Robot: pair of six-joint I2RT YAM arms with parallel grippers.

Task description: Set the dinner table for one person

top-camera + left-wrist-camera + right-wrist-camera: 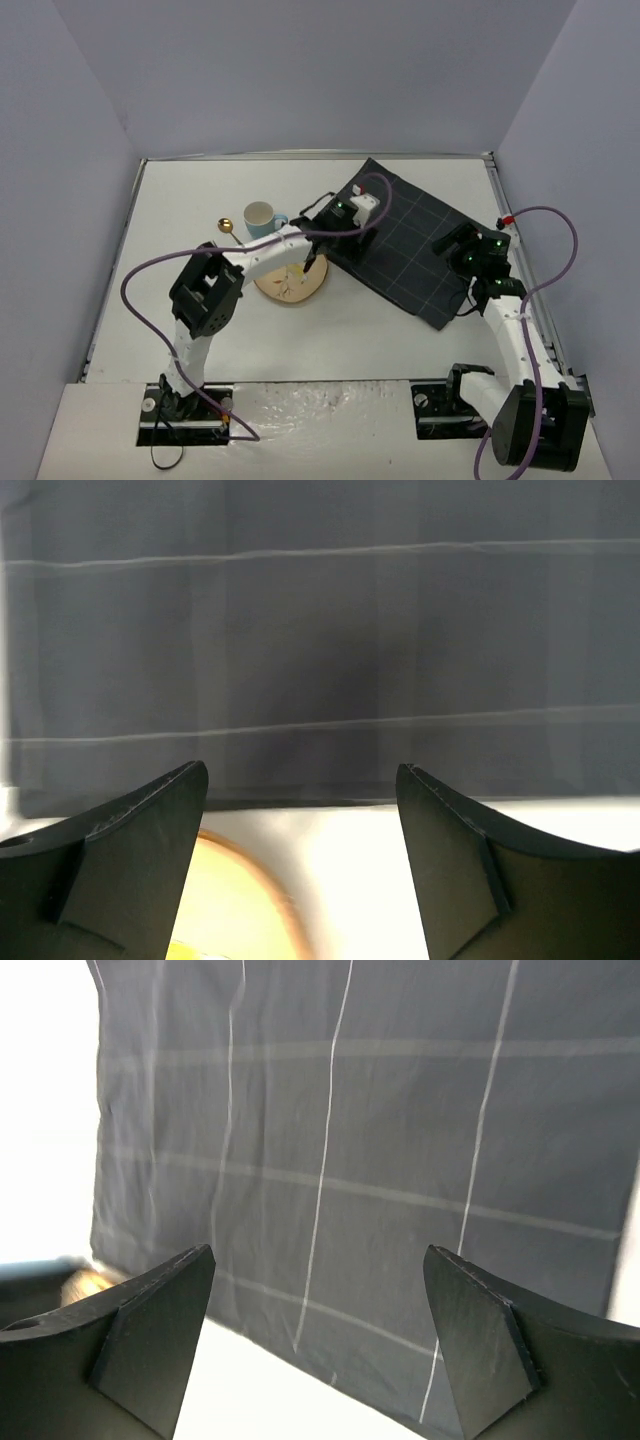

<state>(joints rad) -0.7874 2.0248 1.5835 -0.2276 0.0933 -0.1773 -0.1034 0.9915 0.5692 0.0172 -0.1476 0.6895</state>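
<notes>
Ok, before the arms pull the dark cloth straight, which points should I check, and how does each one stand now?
1. Left gripper open: ok.
2. Right gripper open: ok.
3. Cloth square to the dinner table: not ok, it lies skewed.
4. Wooden disc apart from the cloth edge: ok, though close.
5. Mug upright, away from the cloth: ok.
6. Left fingers low enough to pinch the cloth edge: cannot tell.
</notes>
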